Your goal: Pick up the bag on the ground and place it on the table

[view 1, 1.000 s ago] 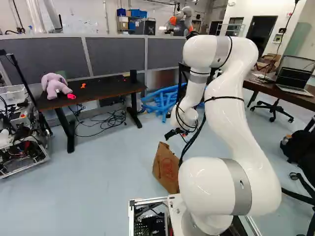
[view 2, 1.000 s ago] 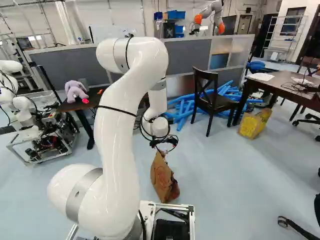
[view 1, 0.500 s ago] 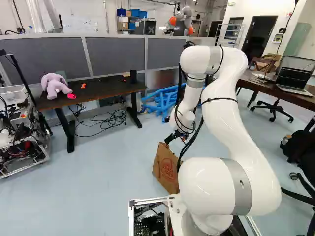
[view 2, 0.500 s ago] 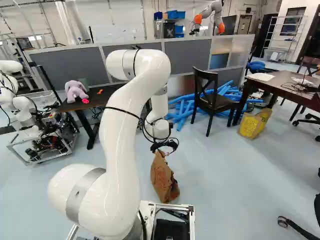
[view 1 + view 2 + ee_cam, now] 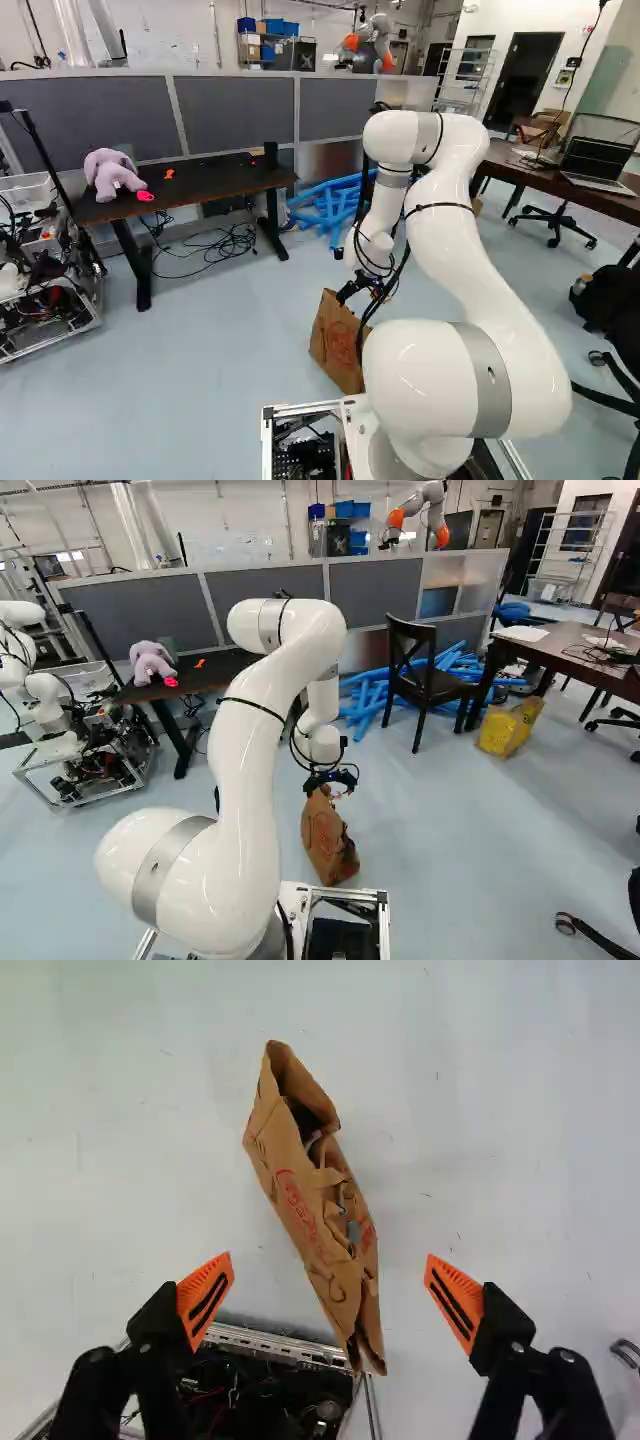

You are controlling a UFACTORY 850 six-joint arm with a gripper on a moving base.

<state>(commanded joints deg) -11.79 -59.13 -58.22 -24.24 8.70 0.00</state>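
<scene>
Arm (image 5: 240,740) lower than before, bag (image 5: 310,1200) unmoved. Fingers (image 5: 205,1300) wide apart; bag stands ahead, centred between them, near base frame (image 5: 275,1343). Open floor (image 5: 520,1140) both sides.

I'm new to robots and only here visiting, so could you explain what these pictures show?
The machine is one white robot arm on a moving base. Two pictures look ahead from the base, from behind the arm's left and right sides. The third looks along the end effector from the wrist.

A brown paper bag stands on the floor, between the two open fingers as the wrist camera sees it. Nothing is held.

At the left base view's left, a dark table carries a purple stuffed toy and small pink and orange things.
</scene>
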